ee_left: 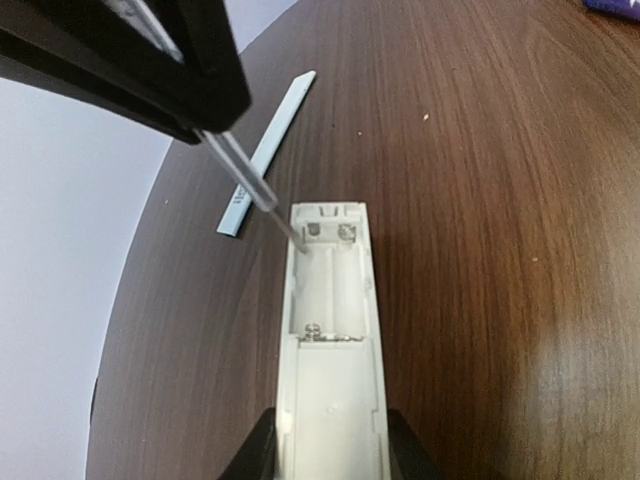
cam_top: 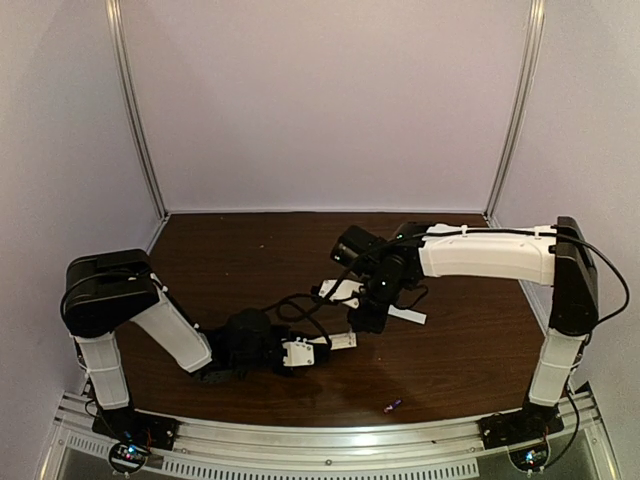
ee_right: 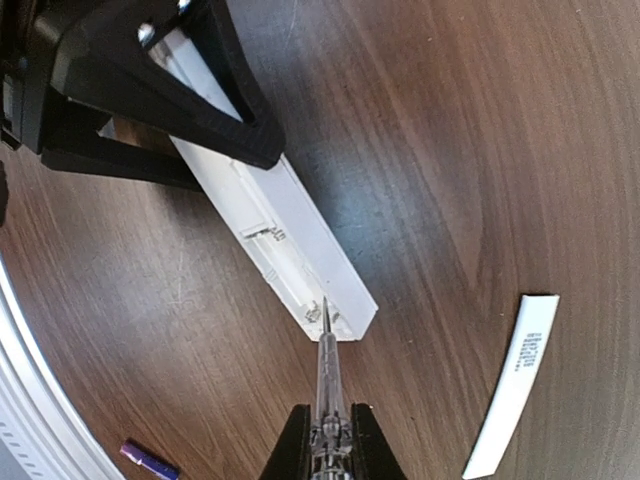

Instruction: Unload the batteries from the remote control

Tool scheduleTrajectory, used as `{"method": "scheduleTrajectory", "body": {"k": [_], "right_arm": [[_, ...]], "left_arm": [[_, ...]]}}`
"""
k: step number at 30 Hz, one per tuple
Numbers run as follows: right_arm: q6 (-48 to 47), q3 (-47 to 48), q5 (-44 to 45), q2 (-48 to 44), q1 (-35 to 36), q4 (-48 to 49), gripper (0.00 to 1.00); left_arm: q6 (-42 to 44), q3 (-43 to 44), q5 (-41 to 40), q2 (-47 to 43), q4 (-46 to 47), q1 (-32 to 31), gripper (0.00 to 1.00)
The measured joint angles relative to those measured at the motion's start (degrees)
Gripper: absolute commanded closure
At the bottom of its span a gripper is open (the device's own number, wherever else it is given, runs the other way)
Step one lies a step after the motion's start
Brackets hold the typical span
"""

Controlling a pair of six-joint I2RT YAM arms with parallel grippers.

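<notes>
My left gripper (ee_left: pixel 330 445) is shut on the near end of the remote control (ee_left: pixel 330 330), a slim white bar lying flat with its back facing up. Its battery bay (ee_left: pixel 328 285) is uncovered, showing bare metal contacts and no cell inside. My right gripper (ee_right: pixel 328 432) is shut on a clear-handled screwdriver (ee_right: pixel 326 365), whose tip rests in the far end of the bay (ee_right: pixel 322 310). One purple-blue battery (ee_right: pixel 150 462) lies on the table near the front edge (cam_top: pixel 392 406). From above, the remote control (cam_top: pixel 338 342) sits between the left gripper (cam_top: pixel 312 352) and the right gripper (cam_top: pixel 365 318).
The remote's detached white back cover (ee_right: pixel 515 385) lies on the wooden table to the right of the remote (cam_top: pixel 406 316). The metal rail (cam_top: pixel 320 445) runs along the near edge, and pale walls close the back and sides.
</notes>
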Motion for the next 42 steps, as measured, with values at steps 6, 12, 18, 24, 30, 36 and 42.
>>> {"method": "scheduleTrajectory", "body": {"k": [6,12,18,24,30,36,42], "right_arm": [[1.90,-0.57,2.49,-5.77,-0.50,2.56,1.00],[3.34,-0.72,4.35,-9.18,-0.74,4.37,1.00],[6.03,-2.10,6.75,-12.33,-1.46,7.13,1.00],[11.43,-5.81,10.73,-19.17,-2.84,12.44,1.00],[18.93,-13.75,15.41,-24.90,-3.28,20.02,1.00],[26.10,-21.53,17.22,-28.20,-3.39,26.73,1.00],[31.36,-28.79,17.51,-32.28,-3.48,32.63,1.00]], "left_arm": [[-0.57,0.00,-1.01,0.20,0.35,0.17,1.00],[-1.86,0.00,-1.03,0.20,0.35,1.16,1.00],[-4.79,0.11,-0.87,0.17,0.02,2.95,1.00],[-9.86,2.05,-0.96,-0.26,-1.75,5.97,1.00],[-16.50,5.16,-2.64,-0.52,-3.87,9.07,1.00],[-25.24,8.26,-9.33,-0.57,-7.50,10.86,1.00],[-33.99,8.79,-16.63,-1.84,-10.64,10.95,1.00]]}}
